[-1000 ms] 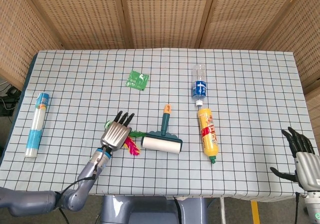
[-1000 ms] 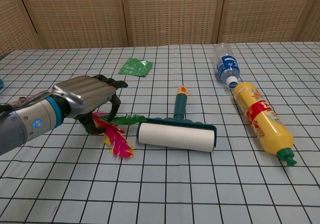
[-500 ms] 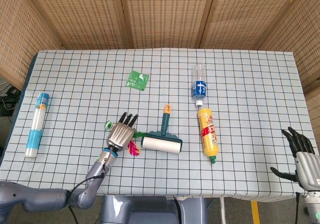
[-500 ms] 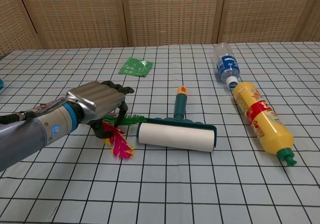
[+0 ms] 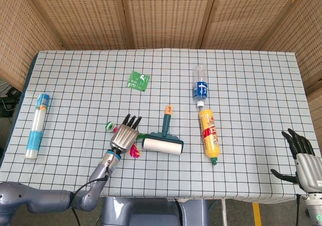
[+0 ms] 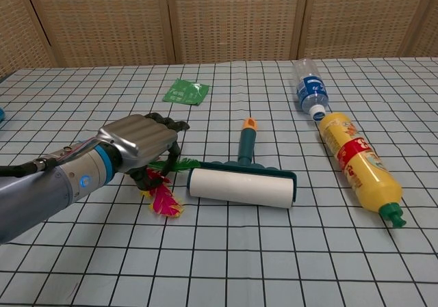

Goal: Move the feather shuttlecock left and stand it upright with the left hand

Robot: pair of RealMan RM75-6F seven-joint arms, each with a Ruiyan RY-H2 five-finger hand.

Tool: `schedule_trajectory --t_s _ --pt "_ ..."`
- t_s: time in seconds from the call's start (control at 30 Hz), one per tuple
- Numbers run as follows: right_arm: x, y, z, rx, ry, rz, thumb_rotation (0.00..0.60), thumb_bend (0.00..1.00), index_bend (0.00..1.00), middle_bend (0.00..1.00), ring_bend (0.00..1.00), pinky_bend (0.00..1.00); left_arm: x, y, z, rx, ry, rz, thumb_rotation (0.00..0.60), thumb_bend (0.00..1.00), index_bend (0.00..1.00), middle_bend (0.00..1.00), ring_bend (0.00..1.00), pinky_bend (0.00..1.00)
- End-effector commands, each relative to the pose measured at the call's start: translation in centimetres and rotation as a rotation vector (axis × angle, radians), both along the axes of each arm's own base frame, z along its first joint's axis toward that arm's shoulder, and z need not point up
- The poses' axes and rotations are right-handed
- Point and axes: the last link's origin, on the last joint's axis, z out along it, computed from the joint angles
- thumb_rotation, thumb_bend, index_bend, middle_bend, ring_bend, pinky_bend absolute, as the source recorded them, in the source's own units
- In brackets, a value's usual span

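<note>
My fingers on the left hand curl down over the feather shuttlecock; can't tell if they've actually closed on it. It lies flat under & just beyond my fingertips, pink/green feathers poking out toward the lint roller. Prob v. light, feathers soft & fragile, but I'm going for the plumes, not the base.

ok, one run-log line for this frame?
phase: grasping | left robot hand: fingers curled over feather shuttlecock, lying flat beside lint roller | right robot hand: open, idle at table edge | upright: not yet
</note>
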Motion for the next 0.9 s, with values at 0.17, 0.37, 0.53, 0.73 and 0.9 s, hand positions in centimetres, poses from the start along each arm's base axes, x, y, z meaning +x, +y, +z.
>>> schedule_trajectory --t_s 0.17,0.37,0.53,0.73,0.9 --pt "0.1 0.1 0.1 -0.007 -0.004 0.009 0.6 0.07 0.0 0.0 0.0 0.01 -0.3 0.0 0.5 0.013 0.006 0.001 0.6 0.64 0.64 0.0 0.0 0.0" --pt "0.3 0.2 0.1 -0.006 0.0 0.014 0.6 0.07 0.0 0.0 0.0 0.01 -0.1 0.1 2.3 0.042 -0.029 0.002 0.6 0.64 0.65 0.0 0.0 0.0" --pt "0.3 0.2 0.3 -0.011 -0.002 0.014 0.6 0.07 0.0 0.0 0.0 0.01 -0.1 0.5 4.5 0.082 -0.055 -0.003 0.6 0.64 0.65 0.0 0.0 0.0" --pt "0.5 0.4 0.2 -0.012 0.004 0.024 0.6 0.07 0.0 0.0 0.0 0.01 -0.9 1.4 9.7 0.168 -0.119 0.006 0.6 0.64 0.65 0.0 0.0 0.0" --pt "0.7 0.5 0.2 -0.015 0.01 0.027 0.6 0.07 0.0 0.0 0.0 0.01 -2.0 2.1 12.3 0.219 -0.183 0.031 0.6 0.65 0.66 0.0 0.0 0.0"
